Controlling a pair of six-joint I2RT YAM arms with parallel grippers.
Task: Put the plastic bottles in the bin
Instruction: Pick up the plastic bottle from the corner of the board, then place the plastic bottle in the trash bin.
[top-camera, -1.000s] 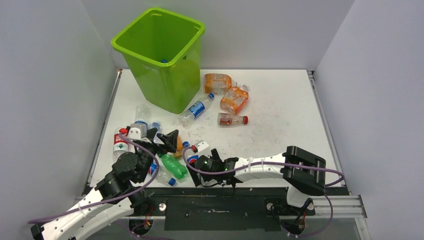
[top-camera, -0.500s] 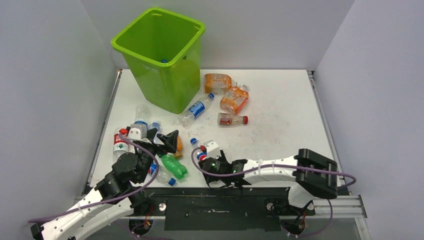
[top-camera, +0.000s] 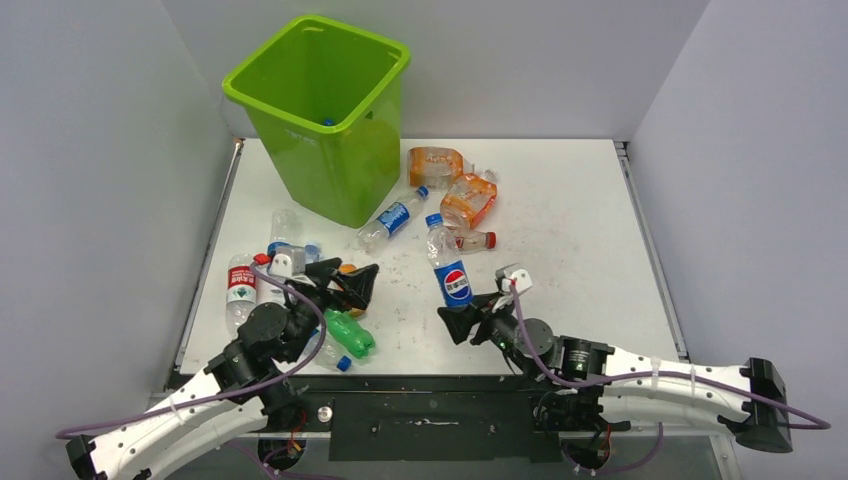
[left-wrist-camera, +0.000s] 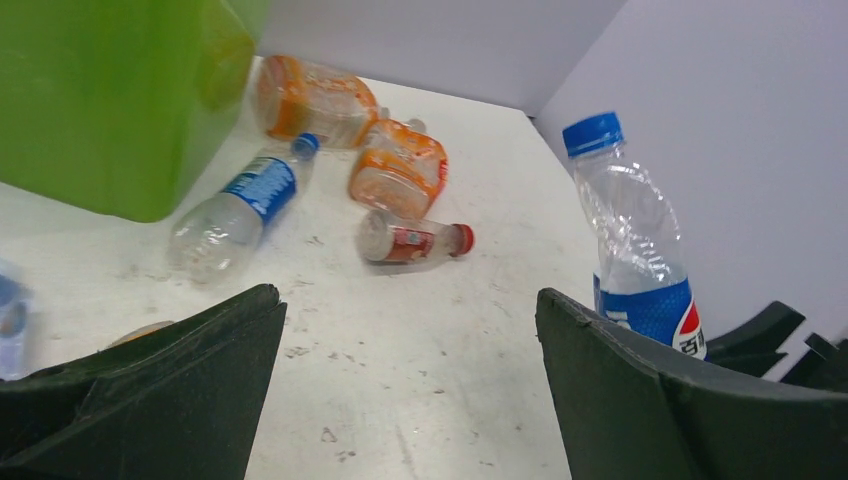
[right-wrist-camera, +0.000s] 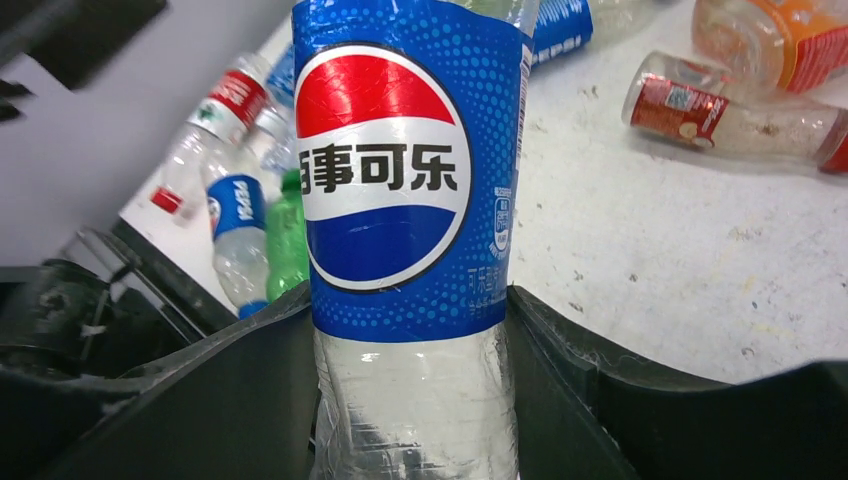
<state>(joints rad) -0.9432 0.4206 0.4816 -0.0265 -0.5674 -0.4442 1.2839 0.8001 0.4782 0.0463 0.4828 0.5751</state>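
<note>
Bin (top-camera: 330, 170) at upper left of table (top-camera: 580, 230), one bottle (top-camera: 392, 220) lying just right of its base, three bottles (top-camera: 468, 200) grouped further right, upright bottle (top-camera: 450, 272) at frame centre between the right gripper (top-camera: 468, 312) fingers, bottle cluster (top-camera: 240, 285) at lower left.

Bright, even light, soft shadows (wrist views blur near edges).

The clear bottle (right-wrist-camera: 415, 400) has a blue label (right-wrist-camera: 385, 170) with the Pepsi globe and the characters 百事可乐. The other bottles' labels are too small to read.
</note>
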